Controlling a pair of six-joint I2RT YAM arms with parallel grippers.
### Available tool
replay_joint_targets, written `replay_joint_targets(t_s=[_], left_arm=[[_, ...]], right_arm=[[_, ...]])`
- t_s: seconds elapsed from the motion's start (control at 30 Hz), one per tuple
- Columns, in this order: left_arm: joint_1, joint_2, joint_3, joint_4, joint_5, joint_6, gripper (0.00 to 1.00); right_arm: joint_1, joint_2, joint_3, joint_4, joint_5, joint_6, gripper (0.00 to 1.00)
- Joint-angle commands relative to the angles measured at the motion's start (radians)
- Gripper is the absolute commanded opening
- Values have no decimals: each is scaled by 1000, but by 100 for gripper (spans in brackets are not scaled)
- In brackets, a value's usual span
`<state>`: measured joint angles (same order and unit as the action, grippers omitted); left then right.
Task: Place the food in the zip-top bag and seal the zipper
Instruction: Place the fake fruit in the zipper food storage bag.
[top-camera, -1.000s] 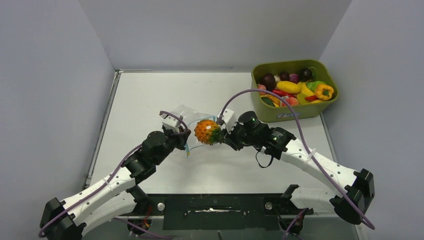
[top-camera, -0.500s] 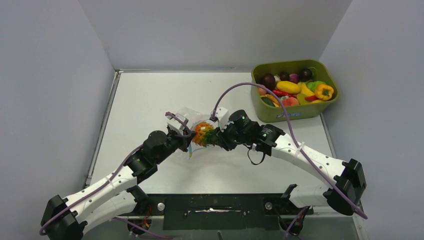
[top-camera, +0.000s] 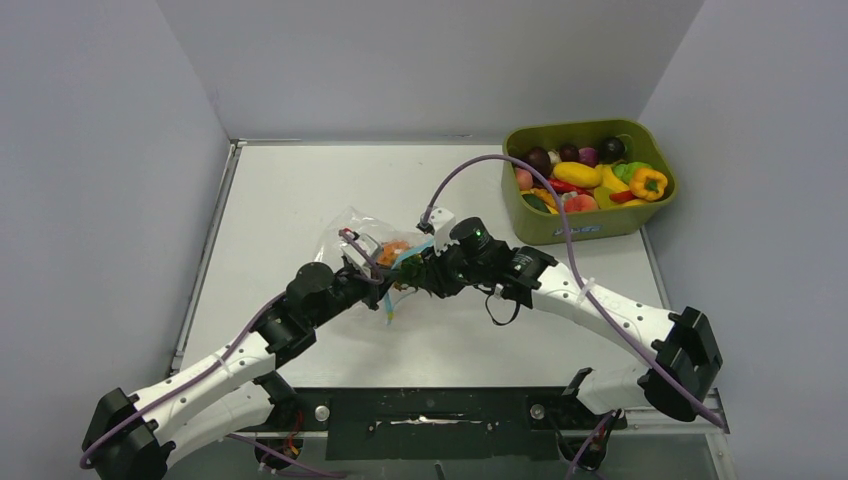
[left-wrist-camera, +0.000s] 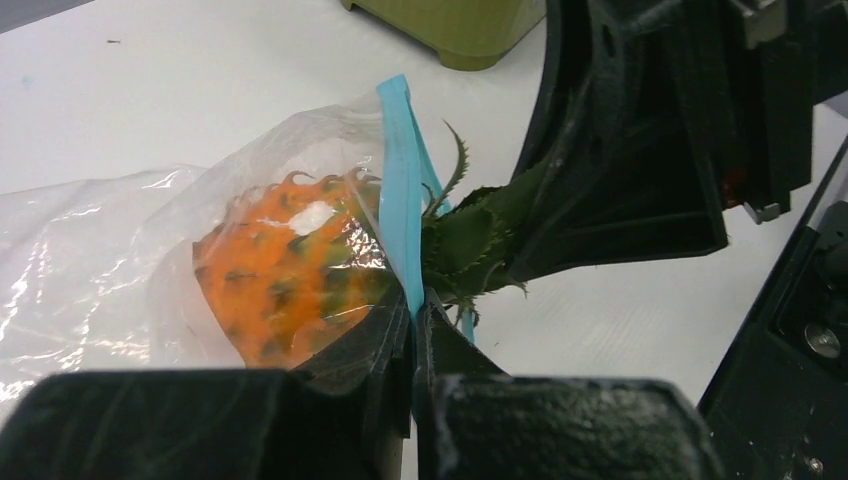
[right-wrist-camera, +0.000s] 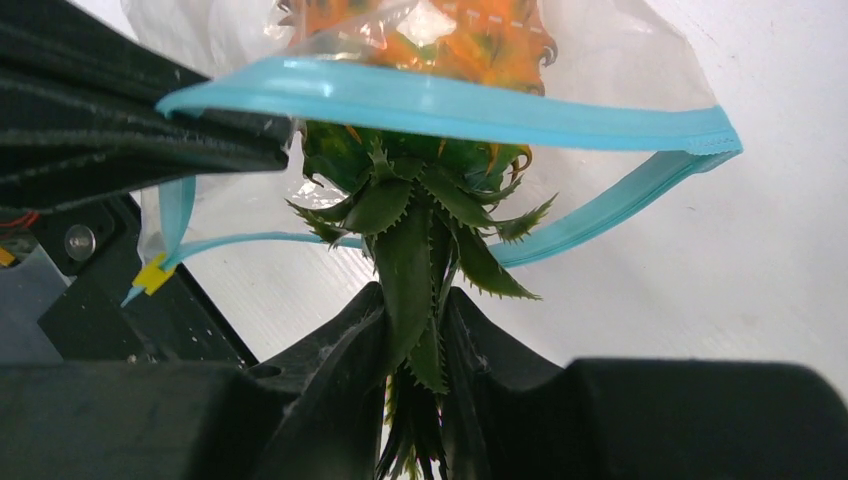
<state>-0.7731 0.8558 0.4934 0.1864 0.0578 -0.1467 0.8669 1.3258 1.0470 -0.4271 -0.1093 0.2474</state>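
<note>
**Pineapple body inside the bag, crown at the mouth**

Top view: the two arms meet near the middle of the table. The left gripper sits at the near edge of the zip-top bag. The right gripper reaches in from the right. The pineapple shows orange through the film between them. The olive tub, holding the other food, stands well apart at the far right.

Left wrist view: the left jaws are pressed together on the teal zipper, pinching one lip of the mouth and holding it up. The orange body lies just past the strip, inside the bag. The green crown pokes out towards the right arm.

Right wrist view: the right jaws pinch the crown's leaf tips. The fruit's long axis runs straight away from this hand, body first, through the open loop of the zipper. The next move probably follows that line. The right arm would push deeper or let go, since the crown has not yet cleared the strip.
</note>
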Motion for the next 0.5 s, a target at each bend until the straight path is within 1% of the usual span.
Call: replay_joint_targets(t_s=[0.0,0.2,0.3,0.47], left_arm=[[1,-12,0,91,97,15,0],[1,-13,-7,105,146,17,0],[1,-15,-5,108,173,18,0],[1,-22,11,75,167,32,0]], right_arm=[[9,4,46,124,0,87,23],[7,29,40,171,34,176,23],[0,39,26,192,35,195,22],[-22,24,-3,225,19,246,22]])
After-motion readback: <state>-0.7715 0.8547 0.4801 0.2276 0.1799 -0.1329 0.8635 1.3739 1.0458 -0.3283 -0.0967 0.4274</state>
